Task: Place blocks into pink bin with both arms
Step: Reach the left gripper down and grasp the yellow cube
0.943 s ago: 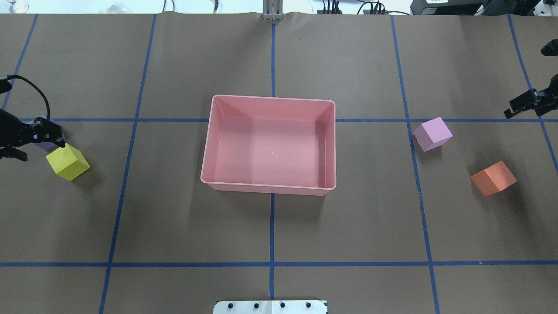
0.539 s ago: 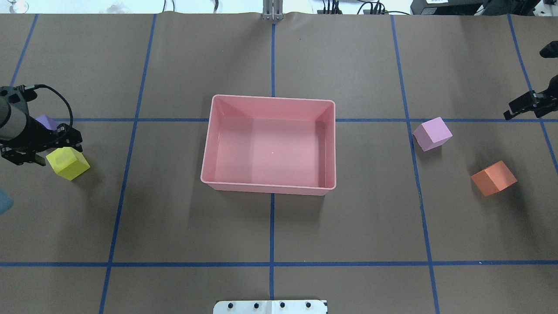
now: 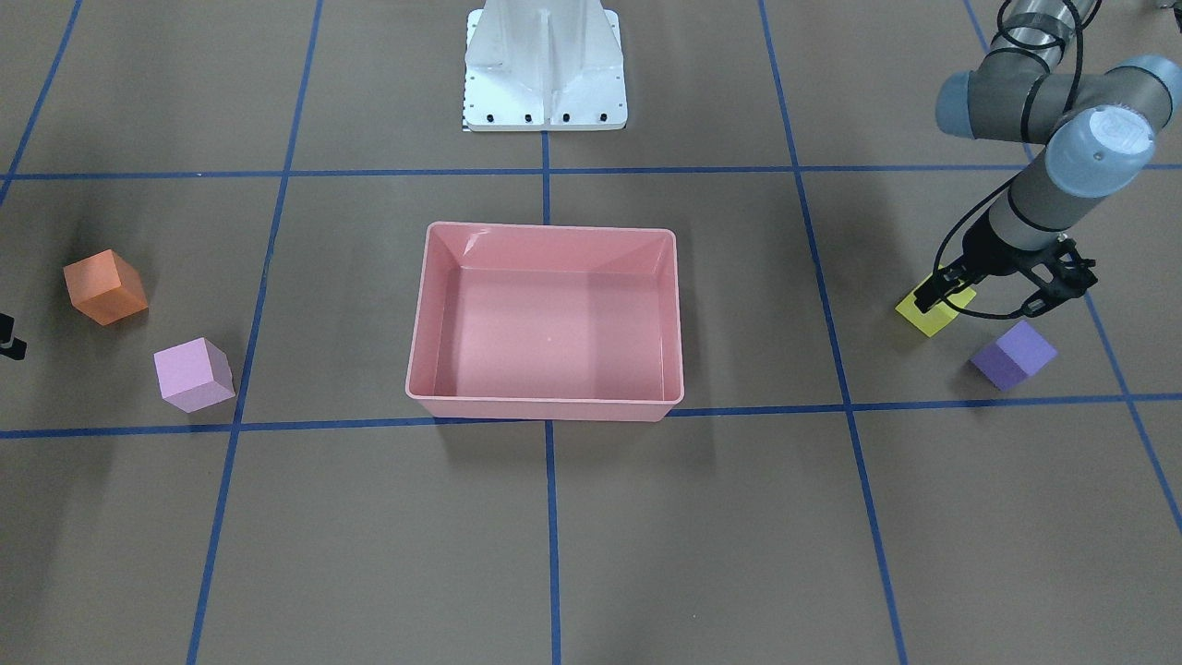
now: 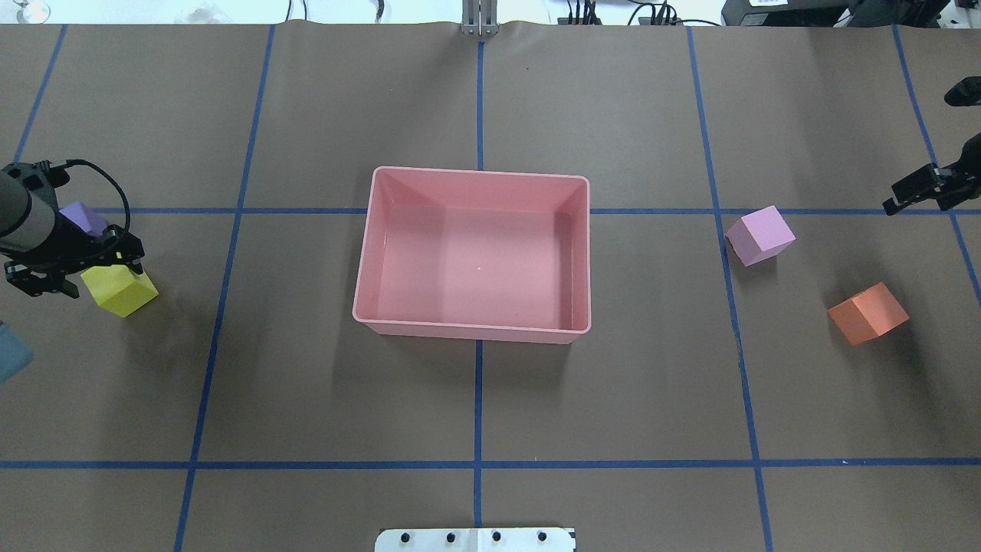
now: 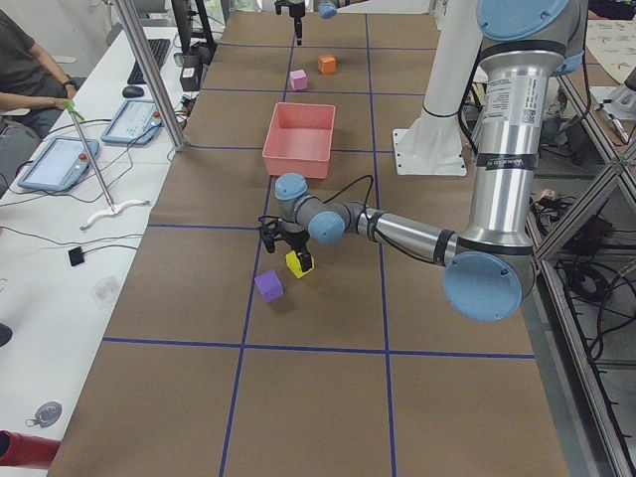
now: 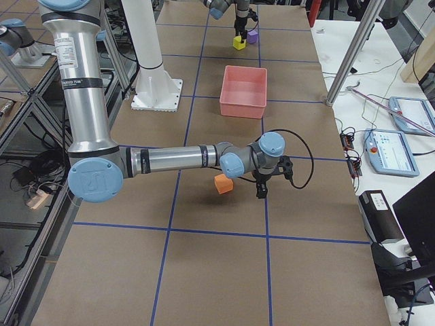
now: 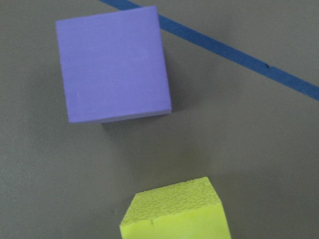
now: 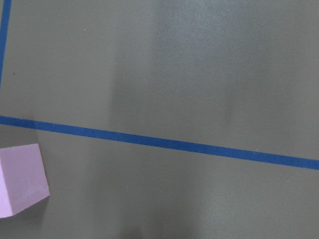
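Observation:
The pink bin (image 4: 475, 331) sits empty mid-table, also in the front view (image 3: 545, 406). The yellow block (image 4: 123, 291) and purple block (image 4: 83, 216) lie far left. My left gripper (image 4: 77, 268) hangs open just above them, over the yellow block's far edge (image 3: 933, 316), with the purple block (image 3: 1013, 355) beside it. The left wrist view shows the purple block (image 7: 112, 64) and the yellow block (image 7: 174, 214). The light pink block (image 4: 760, 234) and orange block (image 4: 867, 313) lie on the right. My right gripper (image 4: 893, 201) is at the right edge, beyond them; it is open.
Blue tape lines grid the brown table cover. The white base pedestal (image 3: 545, 69) stands at the robot's side of the table. A metal post (image 4: 480, 19) stands at the far edge. Operators' tables with tablets (image 5: 60, 159) run along that far side.
My left arm has come down, and its gripper now hangs over the yellow block's far edge. The right gripper has shifted slightly. No block has moved.

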### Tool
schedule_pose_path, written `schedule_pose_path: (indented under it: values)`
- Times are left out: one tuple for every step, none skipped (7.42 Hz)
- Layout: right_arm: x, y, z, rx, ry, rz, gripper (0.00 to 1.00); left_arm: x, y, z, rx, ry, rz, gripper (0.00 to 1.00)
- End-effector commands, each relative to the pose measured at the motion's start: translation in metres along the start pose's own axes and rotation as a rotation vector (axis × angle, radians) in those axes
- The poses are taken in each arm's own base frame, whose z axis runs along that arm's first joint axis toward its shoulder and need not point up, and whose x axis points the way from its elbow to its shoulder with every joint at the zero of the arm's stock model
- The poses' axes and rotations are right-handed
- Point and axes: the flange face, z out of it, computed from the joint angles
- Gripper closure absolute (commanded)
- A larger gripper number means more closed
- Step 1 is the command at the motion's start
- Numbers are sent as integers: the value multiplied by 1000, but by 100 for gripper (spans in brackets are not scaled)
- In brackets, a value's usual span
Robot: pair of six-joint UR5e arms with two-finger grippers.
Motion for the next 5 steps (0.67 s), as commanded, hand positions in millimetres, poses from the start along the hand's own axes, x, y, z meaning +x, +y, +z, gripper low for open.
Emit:
schedule_pose_path:
  values:
    - [-3, 0, 2, -3, -2, -4, 0, 1, 3, 4, -6, -4, -35, 75]
    - [-3, 0, 1, -3, -4, -5, 0, 11, 4, -3, -2, 13, -40, 100]
    - [-4, 2, 0, -2, -5, -7, 0, 55, 15, -39, 6, 92, -89, 100]
    - [-6, 2, -1, 1, -8, -9, 0, 114, 32, -86, -15, 176, -153, 100]
    - [-10, 4, -4, 5, -12, -17, 0, 189, 55, -145, -98, 230, -214, 100]
